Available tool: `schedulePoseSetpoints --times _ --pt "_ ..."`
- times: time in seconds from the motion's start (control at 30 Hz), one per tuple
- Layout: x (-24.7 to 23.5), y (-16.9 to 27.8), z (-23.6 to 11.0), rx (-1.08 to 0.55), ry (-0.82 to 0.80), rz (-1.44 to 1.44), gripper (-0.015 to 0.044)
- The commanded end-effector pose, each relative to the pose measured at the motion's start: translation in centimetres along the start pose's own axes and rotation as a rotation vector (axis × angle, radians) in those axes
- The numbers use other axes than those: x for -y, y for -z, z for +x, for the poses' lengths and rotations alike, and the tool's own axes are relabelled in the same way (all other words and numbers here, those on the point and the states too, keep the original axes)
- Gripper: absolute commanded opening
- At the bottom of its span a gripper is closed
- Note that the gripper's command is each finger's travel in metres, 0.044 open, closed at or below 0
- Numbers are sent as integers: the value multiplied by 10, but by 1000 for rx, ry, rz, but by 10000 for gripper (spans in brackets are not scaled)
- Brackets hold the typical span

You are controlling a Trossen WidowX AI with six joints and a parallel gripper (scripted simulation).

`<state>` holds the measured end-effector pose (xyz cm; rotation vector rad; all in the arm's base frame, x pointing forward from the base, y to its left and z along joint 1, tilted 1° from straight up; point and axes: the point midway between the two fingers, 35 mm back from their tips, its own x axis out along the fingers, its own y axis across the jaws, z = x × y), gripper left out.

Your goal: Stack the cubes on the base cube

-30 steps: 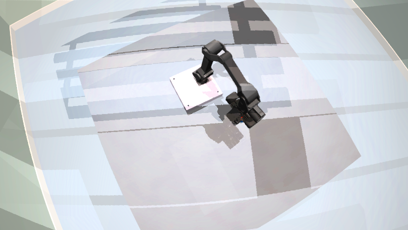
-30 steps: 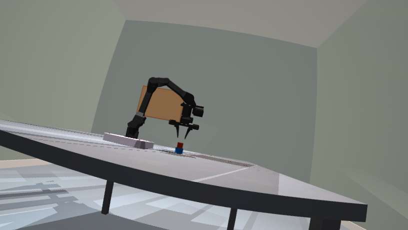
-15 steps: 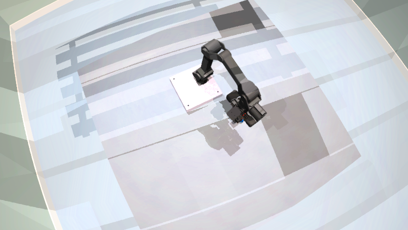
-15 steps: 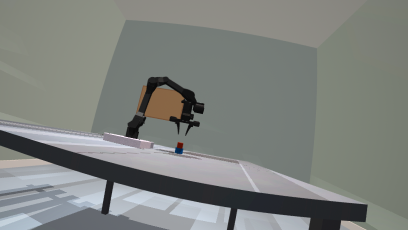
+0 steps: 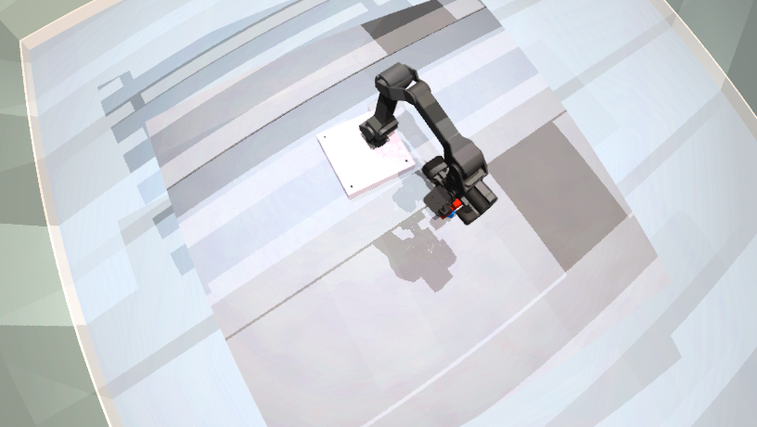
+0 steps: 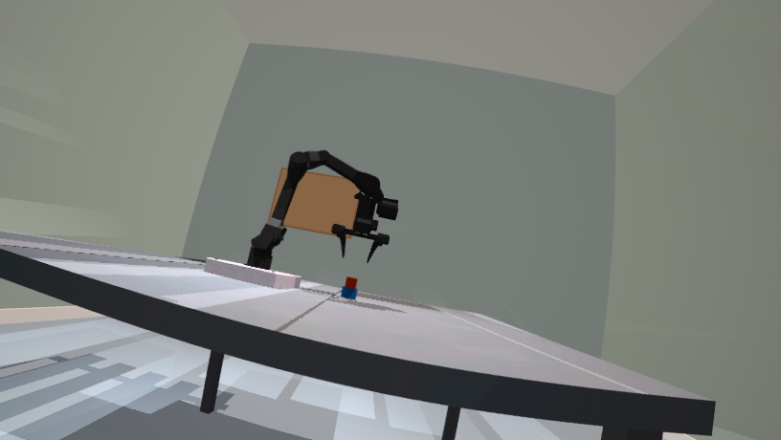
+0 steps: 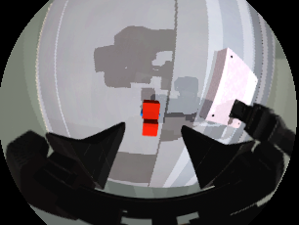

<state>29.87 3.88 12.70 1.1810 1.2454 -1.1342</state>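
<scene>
Two red cubes (image 7: 150, 111) (image 7: 149, 128) sit side by side on top of the blue base cube (image 6: 348, 294) (image 5: 451, 215), with a thin dark line between them in the wrist view. Only a sliver of the blue cube (image 7: 141, 112) shows there. In the exterior view the red cubes (image 6: 350, 281) read as one block on the blue one, and in the top view a red patch (image 5: 454, 202) shows beside the wrist. My gripper (image 6: 356, 257) (image 7: 153, 127) is open and empty. It hangs well above the stack and touches nothing.
A white base plate (image 5: 365, 169) (image 6: 240, 269) (image 7: 228, 87) carries the arm's foot, just behind and left of the stack. A brown panel (image 6: 320, 202) stands behind the arm. The table's dark front edge (image 6: 327, 361) runs across the foreground.
</scene>
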Motion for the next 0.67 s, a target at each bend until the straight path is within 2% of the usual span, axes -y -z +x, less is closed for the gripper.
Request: schedulePoseSetpoints --times 0.0,0.3,0.63 --pt "0 20 0 0 0 1 400" --pt "30 140 -3 -11 3 1 400" --pt "31 142 -3 -12 3 0 400"
